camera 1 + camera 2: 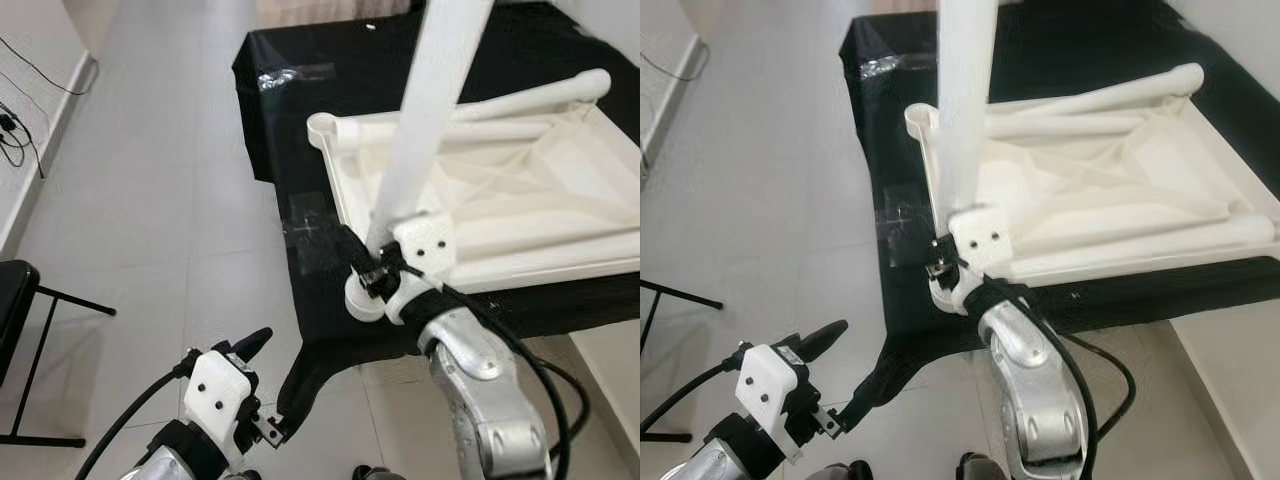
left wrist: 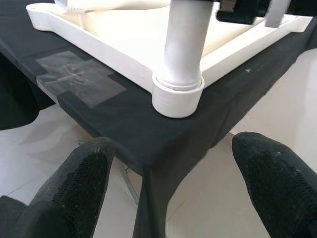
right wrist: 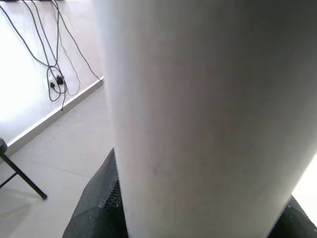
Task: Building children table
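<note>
My right gripper (image 1: 385,268) is clamped on the white table leg (image 1: 432,110) low down, just above where it meets the corner socket (image 2: 177,95) of the upturned white tabletop (image 1: 520,215). In the right wrist view the leg (image 3: 208,109) sits between my black fingers (image 3: 96,208). I judge the low hold is chosen so the leg can be steadied upright and pressed or turned into the socket; whether it is fully seated I cannot tell.

The tabletop lies underside up on the bench (image 1: 310,90), which is draped in black cloth, with the socket corner at the near edge, within my reach. Three further legs (image 1: 530,100) lie loose inside the tabletop's rim, presumably kept there for fitting later.

My left gripper (image 1: 255,385) hangs low beside the bench corner, over the floor (image 1: 150,200), fingers (image 2: 74,183) apart and holding nothing. It faces the socket, and I judge it is on standby.

A clear tape patch (image 2: 79,79) is stuck to the cloth near the socket, likely a placement mark. No brand, label or legible writing is found on any part.
</note>
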### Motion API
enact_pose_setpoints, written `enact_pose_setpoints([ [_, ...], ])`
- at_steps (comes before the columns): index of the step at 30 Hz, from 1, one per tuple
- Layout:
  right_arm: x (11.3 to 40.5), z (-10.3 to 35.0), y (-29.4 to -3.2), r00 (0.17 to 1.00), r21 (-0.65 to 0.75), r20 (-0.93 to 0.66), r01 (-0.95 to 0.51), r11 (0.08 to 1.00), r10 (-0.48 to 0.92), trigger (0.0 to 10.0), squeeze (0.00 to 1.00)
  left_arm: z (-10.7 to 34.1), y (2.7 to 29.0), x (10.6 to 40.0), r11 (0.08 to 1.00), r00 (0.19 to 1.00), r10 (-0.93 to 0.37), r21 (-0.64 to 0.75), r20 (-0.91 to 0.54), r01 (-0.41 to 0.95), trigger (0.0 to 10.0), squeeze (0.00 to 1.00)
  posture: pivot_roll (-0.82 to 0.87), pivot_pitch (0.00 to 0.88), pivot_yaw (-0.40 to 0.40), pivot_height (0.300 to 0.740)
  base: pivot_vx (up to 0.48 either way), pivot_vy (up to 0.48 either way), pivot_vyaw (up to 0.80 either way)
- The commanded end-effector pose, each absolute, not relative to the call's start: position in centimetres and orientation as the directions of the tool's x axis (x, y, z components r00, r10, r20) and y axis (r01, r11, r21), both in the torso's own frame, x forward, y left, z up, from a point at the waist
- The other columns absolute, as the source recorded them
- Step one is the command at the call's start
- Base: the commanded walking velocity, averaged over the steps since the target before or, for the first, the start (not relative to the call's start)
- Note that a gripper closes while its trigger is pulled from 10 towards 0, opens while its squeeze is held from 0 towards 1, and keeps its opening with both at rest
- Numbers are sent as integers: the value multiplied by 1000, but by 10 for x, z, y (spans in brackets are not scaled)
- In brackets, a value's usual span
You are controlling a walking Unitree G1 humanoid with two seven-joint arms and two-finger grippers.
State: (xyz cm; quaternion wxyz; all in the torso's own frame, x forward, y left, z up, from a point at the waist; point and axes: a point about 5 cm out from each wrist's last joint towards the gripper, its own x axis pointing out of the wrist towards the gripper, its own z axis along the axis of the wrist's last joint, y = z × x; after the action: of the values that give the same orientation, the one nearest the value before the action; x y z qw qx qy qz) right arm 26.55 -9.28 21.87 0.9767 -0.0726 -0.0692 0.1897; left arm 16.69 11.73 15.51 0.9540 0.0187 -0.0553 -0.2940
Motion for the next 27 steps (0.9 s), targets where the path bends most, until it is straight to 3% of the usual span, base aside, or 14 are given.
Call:
enact_pose_setpoints([
  [1, 274, 194, -98, 939, -155, -25, -342, 927, 342, 0, 0, 150, 119, 167, 832, 828, -554, 56, 82, 551, 10000, 0, -94, 201, 0, 740, 0, 0, 0],
  [3, 278, 197, -95, 936, -152, -11, -349, 925, 351, 0, 0, 150, 120, 168, 834, 830, -551, 59, 83, 548, 10000, 0, -81, 204, 1, 740, 0, 0, 0],
  [4, 281, 200, -93, 931, -157, -1, -360, 920, 365, 10000, 0, 151, 121, 169, 839, 835, -544, 64, 84, 540, 10000, 0, -76, 206, 1, 740, 0, 0, 0],
  [6, 282, 201, -90, 917, -157, 12, -392, 907, 398, 10000, 0, 151, 122, 170, 843, 839, -538, 68, 85, 533, 10000, 0, -76, 206, 1, 740, 0, 0, 0],
  [7, 282, 204, -88, 897, -132, 29, -434, 891, 441, 10000, 1000, 151, 122, 171, 846, 842, -533, 75, 86, 528, 10000, 0, -57, 198, 2, 740, 0, 0, 0],
  [15, 280, 217, -81, 732, -123, 68, -669, 733, 678, 10000, 1000, 151, 124, 172, 849, 845, -528, 83, 88, 522, 10000, 0, -31, 202, 7, 740, 0, 0, 0],
  [16, 287, 221, -84, 570, -186, 19, -805, 563, 822, 10000, 298, 152, 122, 170, 840, 837, -542, 88, 84, 535, 10000, 0, -6, 209, -1, 740, 0, 0, 0],
  [17, 287, 221, -84, 570, -186, 19, -805, 563, 822, 10000, 298, 152, 122, 170, 840, 837, -542, 88, 84, 535, 10000, 0, -6, 209, -1, 740, 0, 0, 0],
  [18, 294, 226, -87, 474, -208, -3, -861, 463, 880, 10000, 0, 152, 120, 168, 830, 827, -557, 93, 77, 550, 10000, 0, -1, 214, -3, 740, 0, 0, 0],
  [22, 308, 236, -86, 392, -227, -8, -897, 380, 920, 10000, 0, 153, 117, 162, 820, 818, -570, 99, 71, 563, 10000, 0, 21, 228, -7, 740, 0, 0, 0],
  [27, 324, 249, -87, 363, -219, 19, -908, 358, 931, 10000, 0, 154, 117, 157, 819, 817, -572, 100, 67, 565, 10000, 0, 42, 248, -15, 740, 0, 0, 0],
])
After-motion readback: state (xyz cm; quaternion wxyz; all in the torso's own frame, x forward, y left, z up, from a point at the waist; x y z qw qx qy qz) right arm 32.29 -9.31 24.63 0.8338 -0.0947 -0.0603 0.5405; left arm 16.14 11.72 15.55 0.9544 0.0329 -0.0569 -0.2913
